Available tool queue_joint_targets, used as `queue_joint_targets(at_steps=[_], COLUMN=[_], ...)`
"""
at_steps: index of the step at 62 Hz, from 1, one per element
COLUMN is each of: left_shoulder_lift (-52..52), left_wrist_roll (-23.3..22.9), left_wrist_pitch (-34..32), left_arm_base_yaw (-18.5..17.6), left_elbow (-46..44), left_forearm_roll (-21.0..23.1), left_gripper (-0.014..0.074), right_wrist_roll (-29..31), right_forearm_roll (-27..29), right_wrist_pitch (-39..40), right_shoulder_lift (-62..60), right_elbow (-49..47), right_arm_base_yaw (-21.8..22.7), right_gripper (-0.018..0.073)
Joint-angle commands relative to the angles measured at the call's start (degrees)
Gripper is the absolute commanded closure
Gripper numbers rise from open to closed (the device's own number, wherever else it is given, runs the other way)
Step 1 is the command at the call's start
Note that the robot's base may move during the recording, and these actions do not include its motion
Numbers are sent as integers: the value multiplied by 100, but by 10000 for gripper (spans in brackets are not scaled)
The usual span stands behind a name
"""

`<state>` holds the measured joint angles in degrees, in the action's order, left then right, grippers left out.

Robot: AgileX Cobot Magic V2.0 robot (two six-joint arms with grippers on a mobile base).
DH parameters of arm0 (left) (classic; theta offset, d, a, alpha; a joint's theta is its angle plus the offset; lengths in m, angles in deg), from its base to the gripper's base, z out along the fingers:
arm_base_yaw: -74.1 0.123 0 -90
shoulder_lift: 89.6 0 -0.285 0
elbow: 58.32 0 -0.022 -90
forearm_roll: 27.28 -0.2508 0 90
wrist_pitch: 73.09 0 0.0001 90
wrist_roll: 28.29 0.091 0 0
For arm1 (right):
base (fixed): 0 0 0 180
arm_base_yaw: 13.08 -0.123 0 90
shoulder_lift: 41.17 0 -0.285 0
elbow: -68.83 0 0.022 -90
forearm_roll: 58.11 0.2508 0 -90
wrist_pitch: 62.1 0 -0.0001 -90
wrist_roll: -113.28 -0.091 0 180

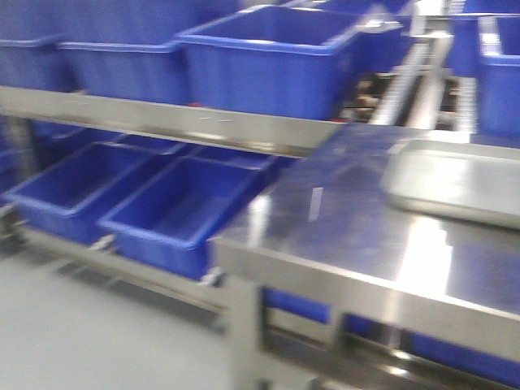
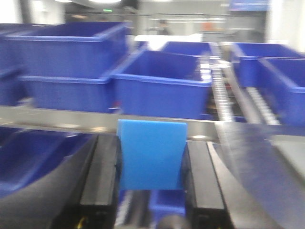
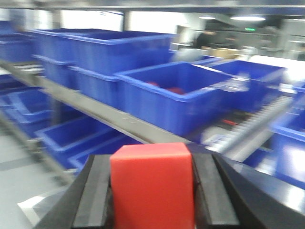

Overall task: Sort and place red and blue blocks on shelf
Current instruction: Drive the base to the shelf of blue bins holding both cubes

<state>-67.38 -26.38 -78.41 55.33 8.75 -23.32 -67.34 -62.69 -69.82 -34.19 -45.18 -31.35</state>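
In the left wrist view my left gripper point(image 2: 151, 157) is shut on a light blue block point(image 2: 151, 153), held between its two black fingers point(image 2: 100, 174). In the right wrist view my right gripper point(image 3: 151, 191) is shut on a red block point(image 3: 151, 183) between its black fingers point(image 3: 209, 191). Neither gripper shows in the front view. The steel shelf point(image 1: 162, 122) carries blue bins on two levels. One upper bin point(image 3: 171, 98) holds red pieces point(image 3: 164, 87). All frames are motion-blurred.
A steel table point(image 1: 341, 236) stands at the right with a grey tray point(image 1: 459, 179) on it. Blue bins point(image 1: 268, 57) line the upper shelf and lower ones point(image 1: 183, 215) sit near the floor. A roller conveyor point(image 2: 221, 93) runs between bins.
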Motion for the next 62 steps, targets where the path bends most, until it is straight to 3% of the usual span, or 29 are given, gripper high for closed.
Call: queue_joint_targets(at_steps=[1,62], left_shoulder_lift=[43,43], left_wrist_roll=[-12,-12], left_wrist_pitch=[-549,-549], left_arm_base_yaw=[-37,-37], left_elbow=[-146,-146], left_forearm_roll=[26,26], left_gripper=[512,512], right_wrist_roll=[19,19], right_forearm_roll=[-71,-71], right_wrist_pitch=[549,549], right_shoulder_lift=[55,55], right_elbow=[-151,-151], right_arm_base_yaw=[12,12], right_gripper=[507,507])
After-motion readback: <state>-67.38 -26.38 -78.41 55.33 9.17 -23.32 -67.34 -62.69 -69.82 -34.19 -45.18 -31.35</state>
